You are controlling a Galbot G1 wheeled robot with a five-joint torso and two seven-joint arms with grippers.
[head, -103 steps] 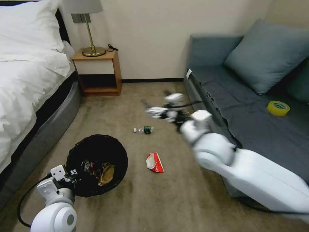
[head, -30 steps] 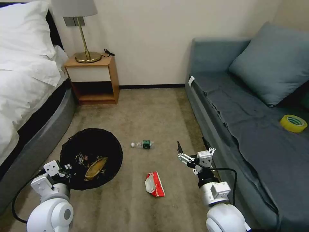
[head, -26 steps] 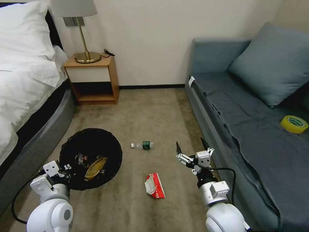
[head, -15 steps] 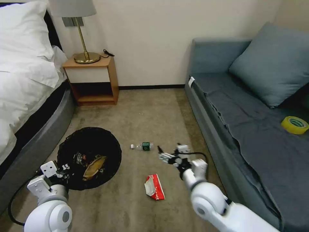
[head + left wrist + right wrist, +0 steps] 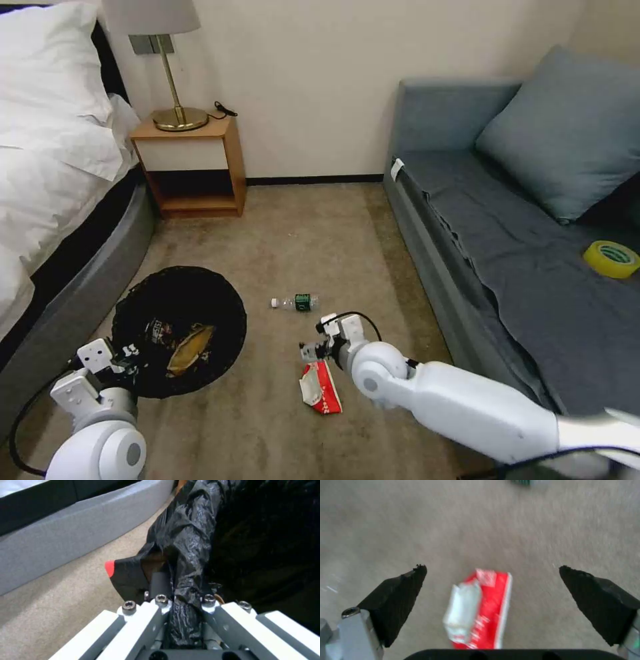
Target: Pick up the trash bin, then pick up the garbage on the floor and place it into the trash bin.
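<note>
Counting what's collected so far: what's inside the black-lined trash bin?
Inside the small round bin with its crinkly black bag lie a dark snack wrapper and crumpled tan paper. Anything beneath them is hidden. The left claw grips the rim.

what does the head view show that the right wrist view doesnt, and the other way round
Head view alone: the trash bin with wrappers inside, its rim clamped by the left gripper, plus the bed, nightstand, sofa and tape roll.
Right wrist view alone: the right gripper with its jaws spread wide on either side of the packet.
Both: the red-and-white packet and small bottle lying on the carpet.
</note>
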